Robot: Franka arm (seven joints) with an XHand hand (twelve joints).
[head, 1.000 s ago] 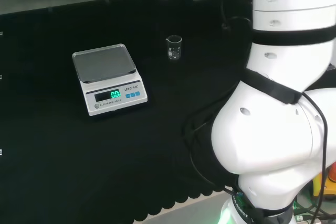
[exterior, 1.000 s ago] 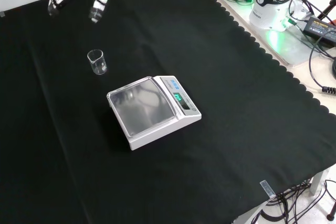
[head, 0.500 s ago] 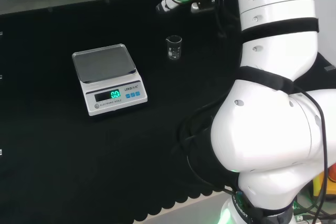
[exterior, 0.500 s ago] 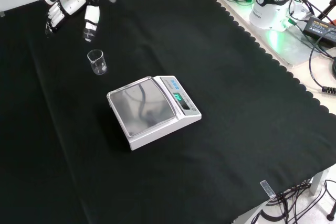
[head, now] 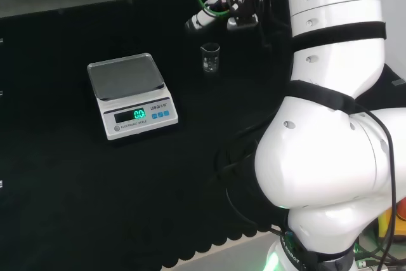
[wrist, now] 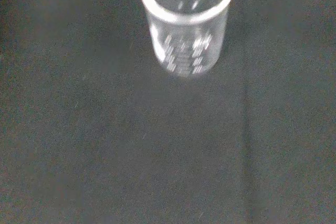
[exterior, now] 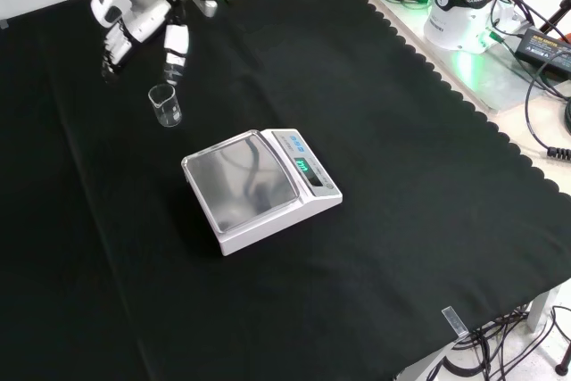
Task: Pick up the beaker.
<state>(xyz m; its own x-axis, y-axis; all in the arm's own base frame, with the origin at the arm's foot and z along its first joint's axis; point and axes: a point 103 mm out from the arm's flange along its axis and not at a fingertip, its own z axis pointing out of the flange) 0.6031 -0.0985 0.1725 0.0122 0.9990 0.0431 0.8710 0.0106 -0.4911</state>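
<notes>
A small clear glass beaker (exterior: 165,105) with white markings stands upright and alone on the black cloth; it also shows in the head view as the beaker (head: 210,58) and close up in the wrist view as the beaker (wrist: 185,23). The hand (exterior: 143,22) hangs just above and beyond the beaker in the front view, apart from it, with its fingers (exterior: 175,53) straight and pointing down. In the head view the hand (head: 219,6) sits above the beaker. It holds nothing.
A white electronic scale (exterior: 260,187) with a lit display stands on the cloth near the beaker, seen as the scale (head: 130,94) in the head view. Cables and the arm's base (exterior: 464,6) lie past the cloth's scalloped edge.
The hand has come down and nearer to the beaker, to the right in the front view. The beaker and the scale have stayed put.
</notes>
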